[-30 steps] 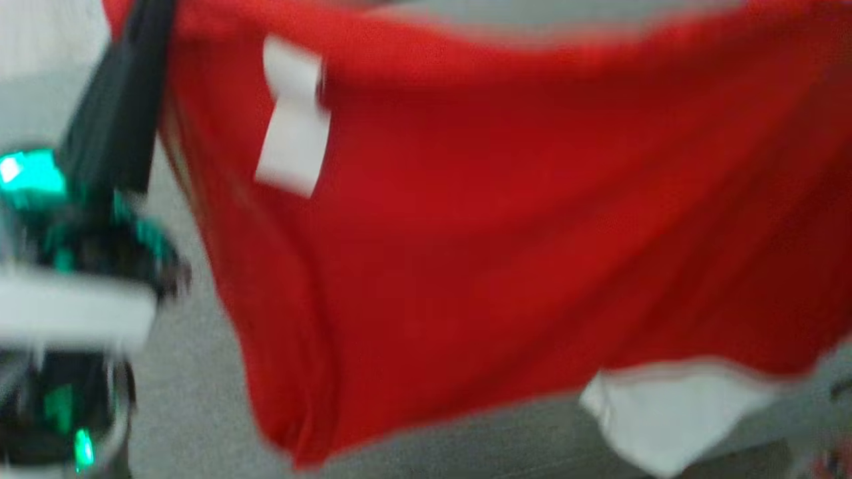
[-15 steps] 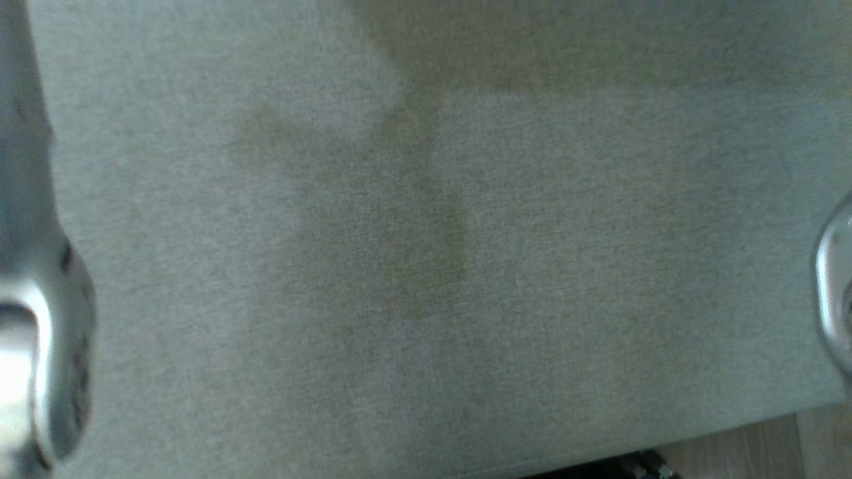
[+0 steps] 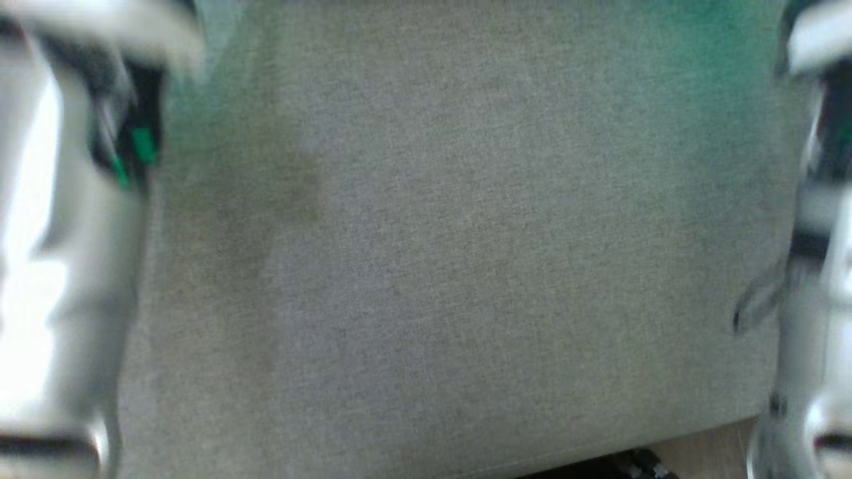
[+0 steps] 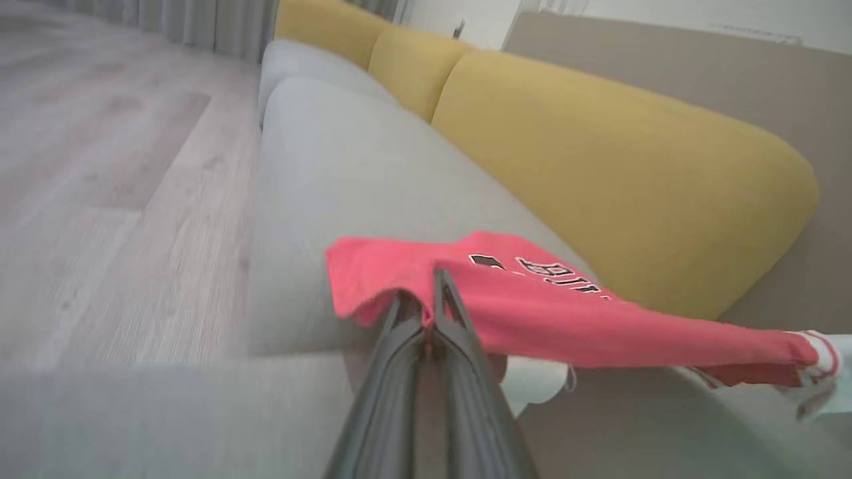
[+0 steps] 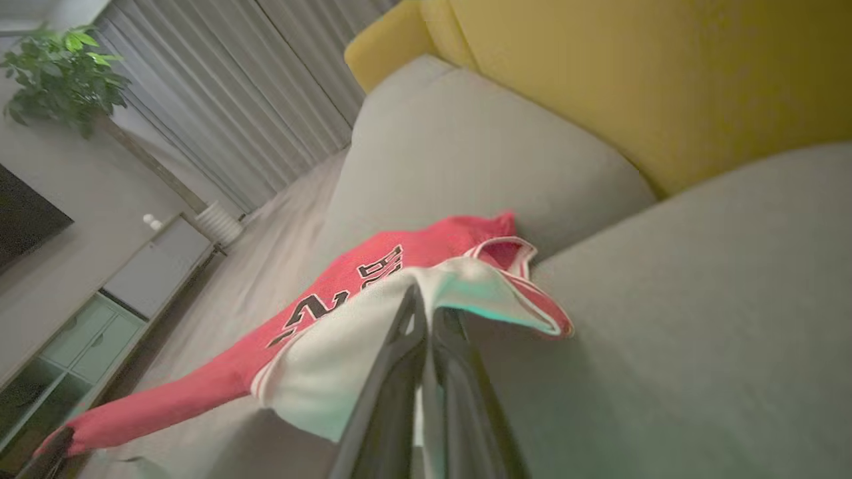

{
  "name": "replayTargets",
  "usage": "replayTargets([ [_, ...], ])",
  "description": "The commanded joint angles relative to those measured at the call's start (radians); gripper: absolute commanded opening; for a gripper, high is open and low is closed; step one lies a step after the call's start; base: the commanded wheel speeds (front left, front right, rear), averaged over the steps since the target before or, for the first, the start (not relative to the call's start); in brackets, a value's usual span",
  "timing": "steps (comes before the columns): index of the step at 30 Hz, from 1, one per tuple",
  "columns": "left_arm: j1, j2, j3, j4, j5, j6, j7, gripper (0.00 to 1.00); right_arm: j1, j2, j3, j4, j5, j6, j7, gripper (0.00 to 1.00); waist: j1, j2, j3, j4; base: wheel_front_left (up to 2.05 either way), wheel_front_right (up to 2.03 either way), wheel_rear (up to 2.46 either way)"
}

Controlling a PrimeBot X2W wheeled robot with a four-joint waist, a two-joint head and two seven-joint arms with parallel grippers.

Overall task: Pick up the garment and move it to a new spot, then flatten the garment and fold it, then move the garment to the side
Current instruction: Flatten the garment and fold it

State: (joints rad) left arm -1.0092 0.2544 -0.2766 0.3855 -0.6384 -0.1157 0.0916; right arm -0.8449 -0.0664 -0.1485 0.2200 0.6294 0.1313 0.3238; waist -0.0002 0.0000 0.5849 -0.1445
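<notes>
The garment (image 4: 546,313) is a red jersey with black lettering and a white panel. It is being laid down on the grey sofa seat (image 4: 346,173). In the left wrist view my left gripper (image 4: 429,303) is shut on its red edge. My right gripper (image 5: 426,306) is shut on the white and red trimmed part of the garment (image 5: 373,259) in the right wrist view. The head view is blurred and looks down on the bare grey seat (image 3: 452,253), with my pale left forearm (image 3: 66,266) and right forearm (image 3: 819,299) at its two edges.
Yellow back cushions (image 4: 599,133) line the far side of the sofa. Wooden floor (image 4: 100,166) lies beside it, with grey curtains (image 5: 253,100), a green plant (image 5: 63,73) and a low cabinet (image 5: 100,313) beyond. The seat's front edge (image 3: 599,449) shows low in the head view.
My arms have moved the garment out of the head camera's view: a second ago the red garment filled its view, now it looks at bare grey seat with both forearms at the edges.
</notes>
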Motion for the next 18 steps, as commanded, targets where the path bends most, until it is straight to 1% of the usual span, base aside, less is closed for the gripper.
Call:
replayTargets([
  [1, 0.060, 0.052, 0.026, -0.057, -0.015, -0.005, -0.020, 0.00, 0.052, -0.010, 0.015, -0.067, 0.017, -0.001, -0.013, 0.00, 0.0002, 0.0000, -0.027, 0.010, 0.00, 0.00, 0.00],
  [5, 0.330, 0.062, 0.019, -0.122, -0.032, 0.002, -0.069, 0.00, 0.277, -0.028, 0.032, -0.135, 0.054, -0.001, -0.014, 0.00, 0.0002, 0.0000, -0.099, 0.018, 0.00, 0.00, 0.00],
  [9, 0.570, 0.051, 0.001, -0.209, -0.049, 0.018, -0.106, 0.00, 0.472, -0.039, 0.033, -0.207, 0.065, -0.001, 0.001, 0.00, 0.0002, 0.0000, -0.181, 0.027, 0.00, 0.00, 0.00],
  [13, 0.777, 0.042, -0.013, -0.323, -0.052, 0.058, -0.133, 0.00, 0.662, -0.043, 0.008, -0.294, 0.059, -0.001, 0.036, 0.00, 0.0002, 0.0000, -0.247, 0.039, 0.00, 0.00, 0.00],
  [16, 0.912, 0.034, -0.025, -0.418, -0.047, 0.100, -0.147, 0.00, 0.799, -0.046, -0.015, -0.378, 0.034, -0.001, 0.071, 0.00, 0.0002, 0.0000, -0.274, 0.045, 0.00, 0.00, 0.00],
  [18, 1.001, 0.029, -0.040, -0.481, -0.039, 0.132, -0.147, 0.00, 0.880, -0.037, -0.044, -0.427, 0.032, -0.001, 0.098, 0.00, 0.0002, 0.0000, -0.284, 0.043, 0.00, 0.00, 0.00],
])
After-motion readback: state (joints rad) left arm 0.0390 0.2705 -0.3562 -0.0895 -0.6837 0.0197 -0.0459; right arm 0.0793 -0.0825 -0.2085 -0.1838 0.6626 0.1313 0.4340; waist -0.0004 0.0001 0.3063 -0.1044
